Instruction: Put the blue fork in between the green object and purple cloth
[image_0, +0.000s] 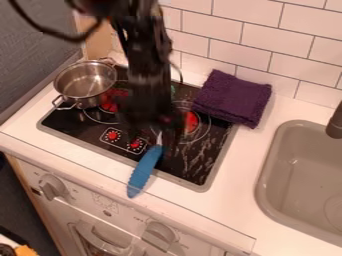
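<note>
Fork (143, 170) crosses the front edge of the stovetop (190, 167); above the stovetop hangs the gripper (164, 131), its opening and hold we cannot tell.

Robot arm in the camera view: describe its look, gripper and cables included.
The arm is black, long and bulky, with a thick dark cable looping out near its top and a thinner one beside it. The gripper is black too. I can make out no markings.

A toy kitchen: 1 sink (308, 175), 1 stove (194, 172), tiled wall (234, 25).
</note>
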